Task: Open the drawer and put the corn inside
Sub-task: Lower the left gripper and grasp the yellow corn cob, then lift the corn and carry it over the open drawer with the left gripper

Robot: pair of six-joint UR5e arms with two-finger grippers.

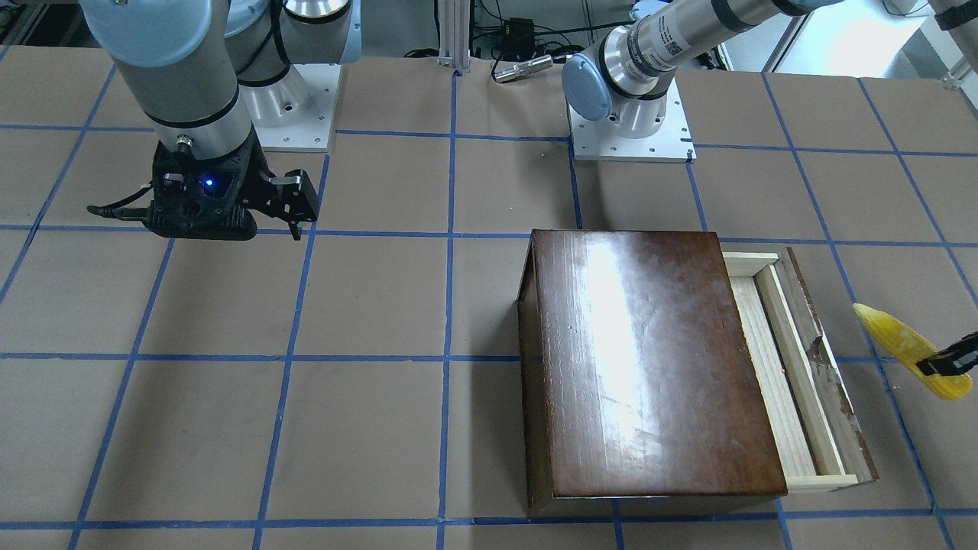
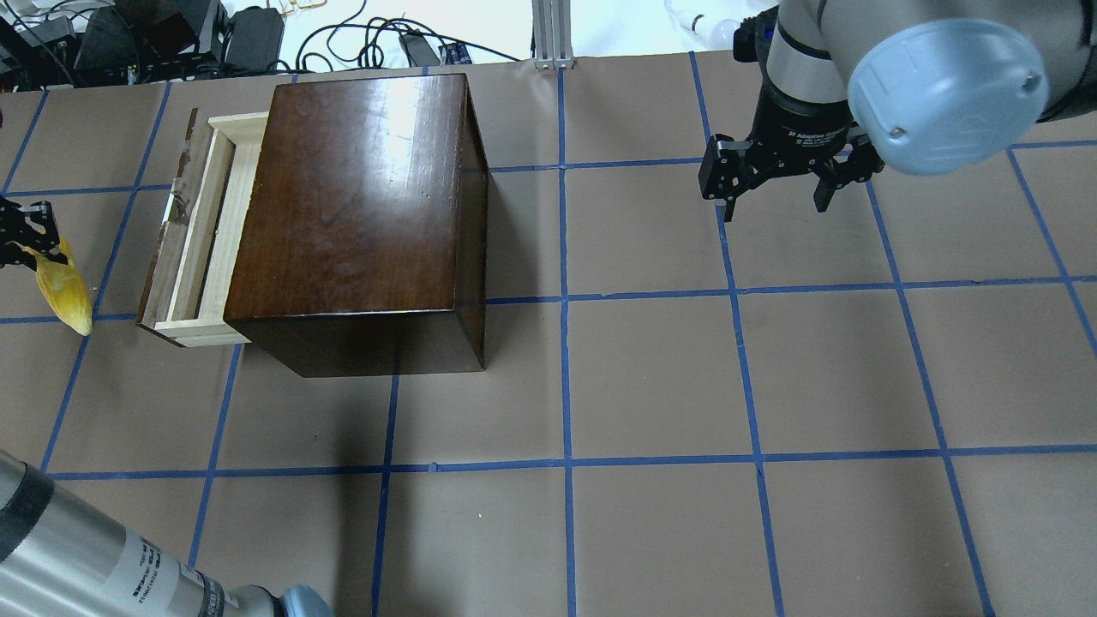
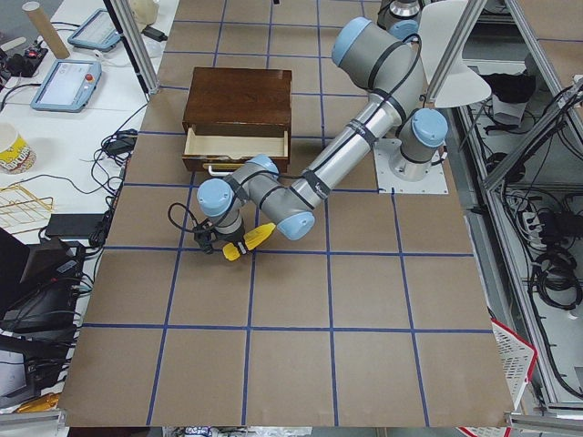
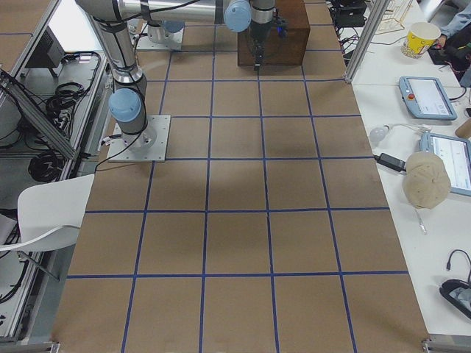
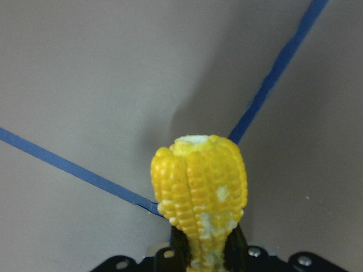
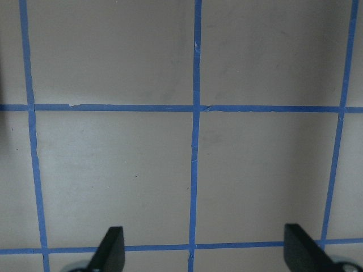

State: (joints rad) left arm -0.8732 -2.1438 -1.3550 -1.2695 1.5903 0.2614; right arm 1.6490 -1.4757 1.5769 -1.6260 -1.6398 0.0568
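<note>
Near drawer [image 1: 795, 374], left claw [image 1: 947, 360] clamping corn [image 1: 895, 342]

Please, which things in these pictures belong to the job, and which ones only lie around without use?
For the job: drawer, partly out of the dark wooden box; corn, held by the left gripper.
Lying about: paper cup, beige cap, teach pendant, all on the side table.
</note>
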